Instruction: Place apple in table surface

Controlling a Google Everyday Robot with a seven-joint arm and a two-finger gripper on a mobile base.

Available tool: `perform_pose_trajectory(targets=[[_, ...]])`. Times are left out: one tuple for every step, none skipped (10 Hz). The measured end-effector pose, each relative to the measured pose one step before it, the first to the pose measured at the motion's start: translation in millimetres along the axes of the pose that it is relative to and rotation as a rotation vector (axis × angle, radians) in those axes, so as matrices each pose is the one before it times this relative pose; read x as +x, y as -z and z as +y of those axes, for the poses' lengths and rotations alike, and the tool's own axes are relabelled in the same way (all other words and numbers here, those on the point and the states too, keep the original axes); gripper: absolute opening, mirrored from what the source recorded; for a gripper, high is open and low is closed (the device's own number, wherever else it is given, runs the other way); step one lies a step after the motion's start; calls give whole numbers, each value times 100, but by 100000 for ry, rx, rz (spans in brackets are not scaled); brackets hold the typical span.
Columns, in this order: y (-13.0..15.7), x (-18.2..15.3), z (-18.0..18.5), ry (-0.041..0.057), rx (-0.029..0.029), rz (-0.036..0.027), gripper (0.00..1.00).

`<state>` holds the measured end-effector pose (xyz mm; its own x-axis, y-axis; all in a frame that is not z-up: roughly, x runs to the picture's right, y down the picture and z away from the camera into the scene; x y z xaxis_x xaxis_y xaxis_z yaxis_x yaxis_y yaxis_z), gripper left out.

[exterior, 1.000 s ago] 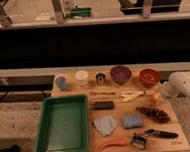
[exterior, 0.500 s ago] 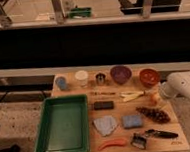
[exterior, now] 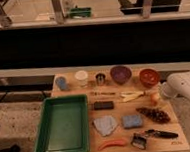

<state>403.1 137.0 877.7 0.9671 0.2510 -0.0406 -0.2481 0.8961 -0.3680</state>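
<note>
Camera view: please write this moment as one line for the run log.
task: place apple | tool: right table edge, at apple | apple: on table, right of tray | release: not confirmed

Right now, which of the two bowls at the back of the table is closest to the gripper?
The reddish-orange bowl, at the right end of the back row. The gripper is at the table's right edge by the apple; the purple bowl sits farther left.

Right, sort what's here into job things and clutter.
Job: apple; table surface; gripper, at the table's right edge beside the apple.

Lying about: green tray, purple bowl, red bowl, white cup, carrot-like thing.
</note>
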Motion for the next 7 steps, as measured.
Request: perform_pose_trajectory(targets=[[866,-61,-403,346,2573,604,80],[670,75,-343,-81,1526,275,80],[936,156,-560,-273,1388,325,80],[1255,335,-651,-1148,1202,36,80],[1702,709,-838,-1897,615,-10,80],[1302,665,-658,-1840,-128,-238,80],[2453,1203,-918,-3593,-476,-910,80]])
